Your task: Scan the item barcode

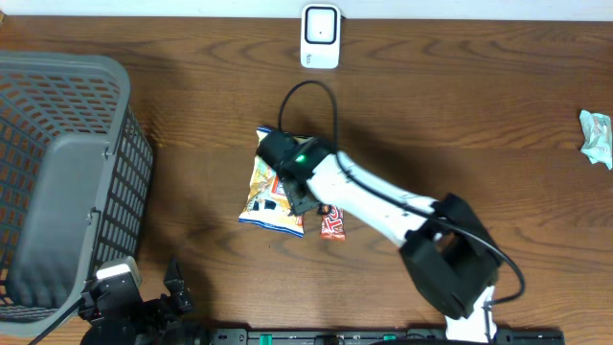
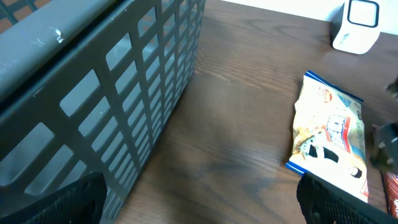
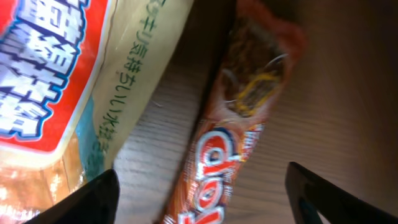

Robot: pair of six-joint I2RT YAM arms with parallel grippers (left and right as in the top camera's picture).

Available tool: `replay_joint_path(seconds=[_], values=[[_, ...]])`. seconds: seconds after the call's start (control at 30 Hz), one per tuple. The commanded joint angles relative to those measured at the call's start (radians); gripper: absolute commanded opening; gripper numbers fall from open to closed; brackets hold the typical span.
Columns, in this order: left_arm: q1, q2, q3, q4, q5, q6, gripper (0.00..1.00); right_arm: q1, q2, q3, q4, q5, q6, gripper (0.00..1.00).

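Observation:
A white barcode scanner (image 1: 321, 36) stands at the table's far edge, and it shows top right in the left wrist view as the scanner (image 2: 356, 25). A yellow and white snack bag (image 1: 271, 190) lies mid-table. Beside it lies an orange-red snack bar (image 1: 332, 222). My right gripper (image 1: 308, 201) hovers over both. In the right wrist view it (image 3: 205, 199) is open, the bar (image 3: 239, 143) lying on the wood between the fingers without touching them, the bag (image 3: 74, 81) to the left. My left gripper (image 2: 199, 208) is open and empty at the near left.
A large grey mesh basket (image 1: 57, 182) fills the left side, close to the left gripper; its wall (image 2: 118, 93) shows in the left wrist view. A crumpled pale-green packet (image 1: 596, 137) lies at the right edge. My right arm's black cable (image 1: 311, 96) loops towards the bag.

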State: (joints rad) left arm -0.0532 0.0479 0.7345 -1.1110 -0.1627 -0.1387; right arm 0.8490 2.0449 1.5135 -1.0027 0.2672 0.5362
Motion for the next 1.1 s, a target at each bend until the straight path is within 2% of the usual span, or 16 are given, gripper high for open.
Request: replay_joint_path(seconds=[0.0, 0.17, 0.2, 0.23, 0.3, 0.33, 0.47, 0.57, 0.63, 0.7, 0.77, 0.8, 0.83, 0.93, 1.0, 1.07], values=[[0.003, -0.002, 0.005, 0.002, -0.003, -0.009, 0.98, -0.021, 0.062, -0.009, 0.01, 0.079, 0.108, 0.71], [0.003, -0.002, 0.005, 0.002, -0.003, -0.009, 0.98, -0.059, 0.111, -0.009, 0.014, 0.078, 0.114, 0.66], [0.003, -0.002, 0.005, 0.002, -0.003, -0.009, 0.98, -0.066, 0.114, -0.009, 0.013, 0.077, 0.113, 0.62], [0.003, -0.002, 0.005, 0.002, -0.003, -0.009, 0.98, -0.072, 0.118, -0.009, 0.01, 0.066, 0.104, 0.54], [0.003, -0.002, 0.005, 0.002, -0.003, -0.009, 0.98, -0.085, 0.137, -0.009, -0.009, 0.013, 0.044, 0.19], [0.003, -0.002, 0.005, 0.002, -0.003, -0.009, 0.98, -0.089, 0.155, -0.009, -0.027, -0.017, 0.04, 0.11], [0.003, -0.002, 0.005, 0.002, -0.003, -0.009, 0.98, -0.1, 0.245, -0.01, -0.09, -0.172, -0.064, 0.01], [0.003, -0.002, 0.005, 0.002, -0.003, -0.009, 0.98, -0.126, 0.296, -0.009, -0.116, -0.309, -0.134, 0.01], [0.003, -0.002, 0.005, 0.002, -0.003, -0.009, 0.98, -0.164, 0.279, 0.013, -0.114, -0.525, -0.32, 0.01], [0.003, -0.002, 0.005, 0.002, -0.003, -0.009, 0.98, -0.219, 0.235, 0.055, -0.161, -0.856, -0.617, 0.01], [0.003, -0.002, 0.005, 0.002, -0.003, -0.009, 0.98, -0.264, 0.205, 0.074, -0.231, -1.06, -0.84, 0.01], [0.003, -0.002, 0.005, 0.002, -0.003, -0.009, 0.98, -0.278, 0.198, 0.076, -0.253, -1.11, -0.894, 0.01], [0.003, -0.002, 0.005, 0.002, -0.003, -0.009, 0.98, -0.322, 0.186, 0.076, -0.316, -1.218, -1.018, 0.01], [0.003, -0.002, 0.005, 0.002, -0.003, -0.009, 0.98, -0.376, 0.19, 0.073, -0.412, -1.365, -1.198, 0.01], [0.003, -0.002, 0.005, 0.002, -0.003, -0.009, 0.98, -0.397, 0.192, 0.072, -0.514, -1.503, -1.396, 0.01], [0.003, -0.002, 0.005, 0.002, -0.003, -0.009, 0.98, -0.396, 0.192, 0.072, -0.571, -1.596, -1.485, 0.01]])
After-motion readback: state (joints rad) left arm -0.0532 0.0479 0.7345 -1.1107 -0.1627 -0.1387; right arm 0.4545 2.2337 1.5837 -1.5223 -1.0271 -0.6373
